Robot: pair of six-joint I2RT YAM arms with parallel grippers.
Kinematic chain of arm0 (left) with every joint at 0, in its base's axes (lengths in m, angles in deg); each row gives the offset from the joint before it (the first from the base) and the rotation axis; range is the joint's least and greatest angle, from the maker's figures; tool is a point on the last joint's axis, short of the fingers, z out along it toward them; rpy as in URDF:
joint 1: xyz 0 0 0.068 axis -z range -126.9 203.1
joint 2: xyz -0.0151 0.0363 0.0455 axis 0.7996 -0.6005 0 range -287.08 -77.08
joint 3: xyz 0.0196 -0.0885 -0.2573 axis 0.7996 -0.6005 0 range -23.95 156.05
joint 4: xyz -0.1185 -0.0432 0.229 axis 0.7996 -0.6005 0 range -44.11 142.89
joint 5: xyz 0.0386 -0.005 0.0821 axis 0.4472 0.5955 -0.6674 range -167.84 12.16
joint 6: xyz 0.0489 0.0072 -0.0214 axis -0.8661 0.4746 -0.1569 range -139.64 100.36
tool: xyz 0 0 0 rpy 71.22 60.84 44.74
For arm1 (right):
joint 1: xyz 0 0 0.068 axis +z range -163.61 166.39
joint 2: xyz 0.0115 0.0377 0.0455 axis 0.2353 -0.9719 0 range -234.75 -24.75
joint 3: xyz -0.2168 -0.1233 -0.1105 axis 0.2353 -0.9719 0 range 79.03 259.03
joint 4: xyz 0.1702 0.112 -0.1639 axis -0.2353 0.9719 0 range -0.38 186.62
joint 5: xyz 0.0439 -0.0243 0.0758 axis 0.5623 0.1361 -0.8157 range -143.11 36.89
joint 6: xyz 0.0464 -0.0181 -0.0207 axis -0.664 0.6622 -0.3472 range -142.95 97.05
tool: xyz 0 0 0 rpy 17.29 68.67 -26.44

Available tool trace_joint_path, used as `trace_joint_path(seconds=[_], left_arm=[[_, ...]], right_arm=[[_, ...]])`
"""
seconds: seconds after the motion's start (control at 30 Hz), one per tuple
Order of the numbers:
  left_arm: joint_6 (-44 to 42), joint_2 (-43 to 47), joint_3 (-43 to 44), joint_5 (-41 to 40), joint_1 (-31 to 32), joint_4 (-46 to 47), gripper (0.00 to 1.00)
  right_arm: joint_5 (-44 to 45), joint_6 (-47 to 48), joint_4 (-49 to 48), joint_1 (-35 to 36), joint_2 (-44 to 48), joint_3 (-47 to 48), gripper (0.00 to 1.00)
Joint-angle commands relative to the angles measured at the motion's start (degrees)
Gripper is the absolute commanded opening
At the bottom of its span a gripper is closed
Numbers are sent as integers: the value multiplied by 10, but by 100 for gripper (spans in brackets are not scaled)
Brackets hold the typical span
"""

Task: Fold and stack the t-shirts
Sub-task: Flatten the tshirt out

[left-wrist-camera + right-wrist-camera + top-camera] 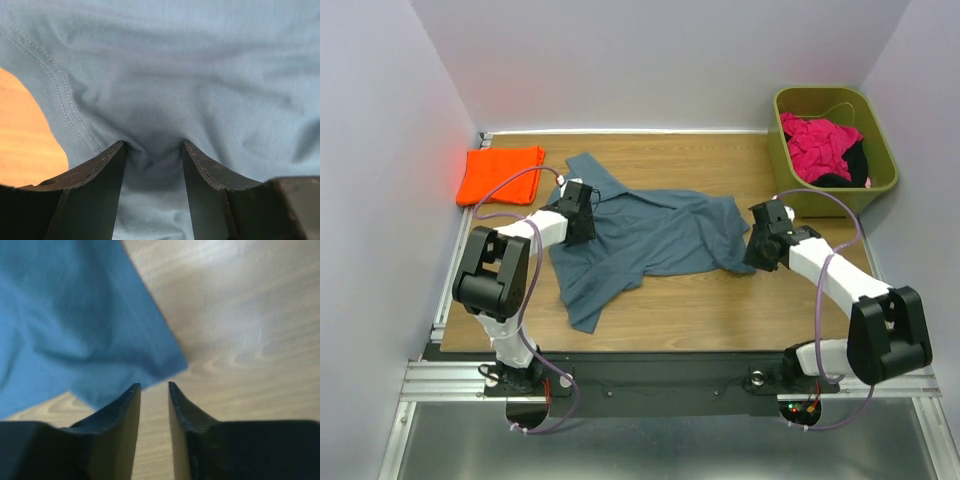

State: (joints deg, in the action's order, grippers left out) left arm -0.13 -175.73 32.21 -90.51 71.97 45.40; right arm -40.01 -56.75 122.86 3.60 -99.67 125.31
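My left pincer (153, 142) stands apart, pressed down on the blue-grey t-shirt (200, 75), with a pucker of cloth between its fingers and a stitched hem just to the left. If I close on that pucker alone, I judge I may catch only one layer and drag the fold crooked. My right pincer (153, 385) is narrowly apart and holds nothing. The shirt's corner lies just ahead of its tips on the bare surface (240, 315); closing short would pinch air or scrape wood. Well beyond my left pincer, the orange t-shirt (500, 172) looks folded.
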Motion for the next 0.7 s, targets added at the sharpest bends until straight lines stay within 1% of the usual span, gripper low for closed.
trace_joint_path(seconds=[0.0,0.03,0.17,0.37,0.53,0.67], left_arm=[[-23,-29,42,-3,-23,-19,59],[-25,-41,58,-3,-24,-20,59],[-39,-79,105,-1,-38,-35,58],[-52,-145,182,4,-49,-48,58],[-51,-194,245,10,-61,-59,58],[-52,-244,327,9,-65,-75,59]], right_arm=[[-68,40,-64,-44,-42,23,31],[-75,43,-70,-51,-55,23,27],[-104,51,-93,-60,-100,27,21],[-107,66,-115,-87,-150,30,19],[-83,64,-121,-112,-182,48,19],[-60,52,-121,-122,-191,67,19]])
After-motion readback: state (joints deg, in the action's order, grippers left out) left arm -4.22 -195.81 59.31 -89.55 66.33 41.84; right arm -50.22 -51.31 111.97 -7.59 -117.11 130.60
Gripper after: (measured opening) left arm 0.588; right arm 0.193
